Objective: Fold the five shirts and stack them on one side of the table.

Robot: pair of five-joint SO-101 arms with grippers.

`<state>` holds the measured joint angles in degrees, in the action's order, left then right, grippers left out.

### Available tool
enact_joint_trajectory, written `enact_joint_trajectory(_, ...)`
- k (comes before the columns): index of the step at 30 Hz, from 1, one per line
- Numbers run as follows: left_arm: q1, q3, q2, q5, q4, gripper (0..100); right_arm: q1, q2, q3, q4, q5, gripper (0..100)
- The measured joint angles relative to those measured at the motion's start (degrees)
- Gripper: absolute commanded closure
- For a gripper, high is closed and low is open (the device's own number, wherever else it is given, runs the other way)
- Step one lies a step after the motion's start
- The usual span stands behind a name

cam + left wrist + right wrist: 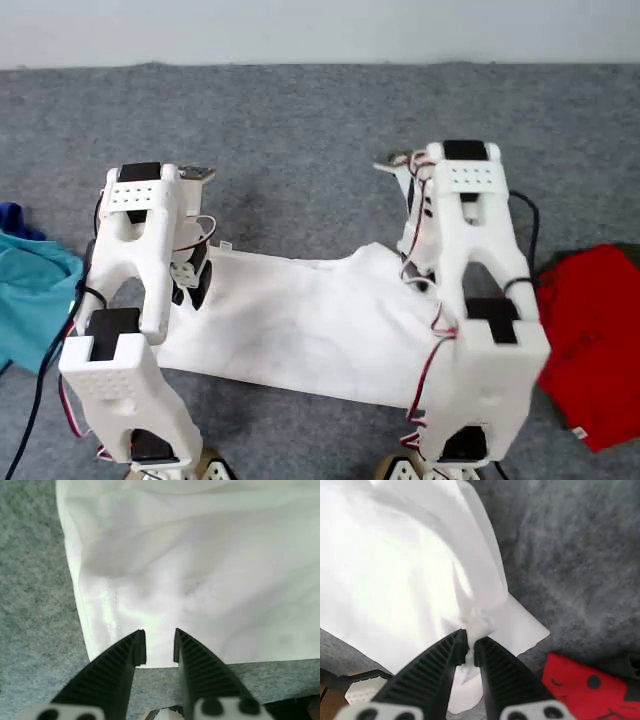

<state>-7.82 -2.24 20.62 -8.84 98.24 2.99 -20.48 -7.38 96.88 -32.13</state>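
A white shirt (290,325) lies spread on the grey table between my two arms. My right gripper (470,644) is shut on a bunched fold near the white shirt's (395,565) right edge, and the cloth rises in a peak toward the right gripper (415,278). My left gripper (159,639) hovers over the near left corner of the white shirt (200,570), its fingers narrowly open with nothing between them. In the high view the left gripper (195,282) sits at the shirt's left edge.
A teal shirt (30,295) lies at the left edge with a dark blue one (15,220) behind it. A red shirt (590,335) lies at the right on top of a dark garment (560,262). The far half of the grey table (300,130) is bare.
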Motion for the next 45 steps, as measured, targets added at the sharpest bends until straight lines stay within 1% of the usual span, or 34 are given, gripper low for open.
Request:
enact_joint_trajectory(5, 0.00, 0.00, 0.00, 0.00, 0.00, 90, 1.05, 11.25, 15.30, -6.86, -3.43, 98.7)
enact_joint_trajectory(10, 0.00, 0.00, 0.00, 0.00, 0.00, 90, 0.79, 20.66, 30.33, -15.56, -8.53, 98.4)
enact_joint_trajectory(14, 0.00, 0.00, 0.00, 0.00, 0.00, 90, 0.97, 25.05, 39.21, -23.12, -9.58, 98.3)
enact_joint_trajectory(16, 0.00, 0.00, 0.00, 0.00, 0.00, 90, 0.97, 26.55, 41.93, -25.23, -9.76, 98.3)
enact_joint_trajectory(18, 0.00, 0.00, 0.00, 0.00, 0.00, 90, 0.97, 27.69, 43.52, -26.02, -9.93, 96.3)
enact_joint_trajectory(22, 0.00, 0.00, 0.00, 0.00, 0.00, 90, 0.88, 29.19, 43.60, -24.62, -9.93, 82.7)
enact_joint_trajectory(27, 0.00, 0.00, 0.00, 0.00, 0.00, 90, 0.88, 34.29, 43.78, -17.85, -9.93, 82.3)
enact_joint_trajectory(30, 0.00, 0.00, 0.00, 0.00, 0.00, 90, 0.70, 39.38, 43.78, -16.35, -9.67, 82.3)
enact_joint_trajectory(31, 0.00, 0.00, 0.00, 0.00, 0.00, 90, 0.79, 41.05, 43.78, -16.70, -8.26, 82.3)
enact_joint_trajectory(33, 0.00, 0.00, 0.00, 0.00, 0.00, 90, 0.97, 43.52, 43.78, -19.87, -2.99, 82.3)
enact_joint_trajectory(37, 0.00, 0.00, 0.00, 0.00, 0.00, 90, 0.70, 43.08, 43.16, -29.10, 7.65, 82.3)
enact_joint_trajectory(39, 0.00, 0.00, 0.00, 0.00, 0.00, 90, 0.79, 40.09, 41.85, -34.64, 10.55, 82.3)
enact_joint_trajectory(42, 0.00, -0.18, 0.00, 0.00, 0.00, 90, 1.23, 32.18, 38.86, -43.34, 12.92, 82.3)
enact_joint_trajectory(45, 0.00, -1.32, 0.00, 0.00, 0.00, 90, 1.41, 20.92, 32.79, -46.24, 14.77, 82.3)
